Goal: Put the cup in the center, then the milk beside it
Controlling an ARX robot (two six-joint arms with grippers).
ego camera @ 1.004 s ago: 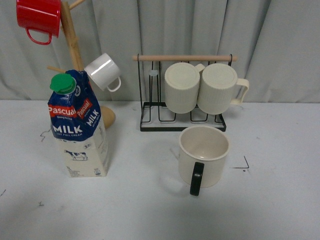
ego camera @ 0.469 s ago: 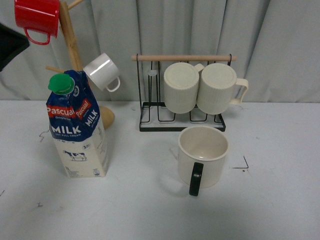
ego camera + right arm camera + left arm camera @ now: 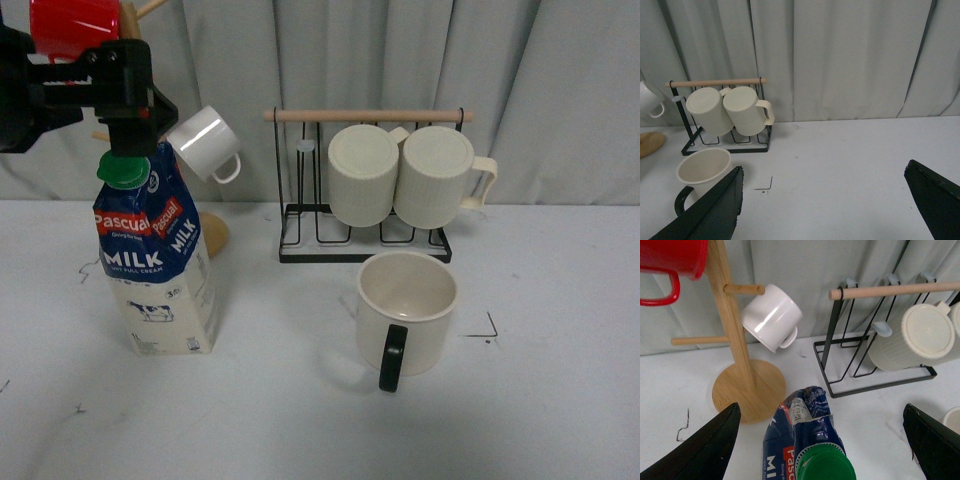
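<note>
The milk (image 3: 155, 262), a tall blue and cream carton with a green cap (image 3: 123, 168), stands upright at the left of the table. My left gripper (image 3: 128, 138) is open just above its cap. In the left wrist view the carton top (image 3: 801, 416) lies between the two wide-apart fingers (image 3: 705, 450), with the left gripper (image 3: 820, 452) not touching it. The cup (image 3: 407, 312), a wide cream mug with a black handle (image 3: 392, 357), stands right of centre, handle toward me. My right gripper (image 3: 822, 205) is open and empty above the bare table, right of the cup (image 3: 702, 172).
A wooden mug tree (image 3: 145, 90) behind the milk holds a red mug (image 3: 75, 25) and a small white mug (image 3: 205, 143). A black wire rack (image 3: 365, 240) behind the cup holds two ribbed cream mugs (image 3: 363, 175). A grey curtain closes the back.
My left arm has come into the front view from the upper left and now stands over the milk's cap. The milk and the cup have not moved.
</note>
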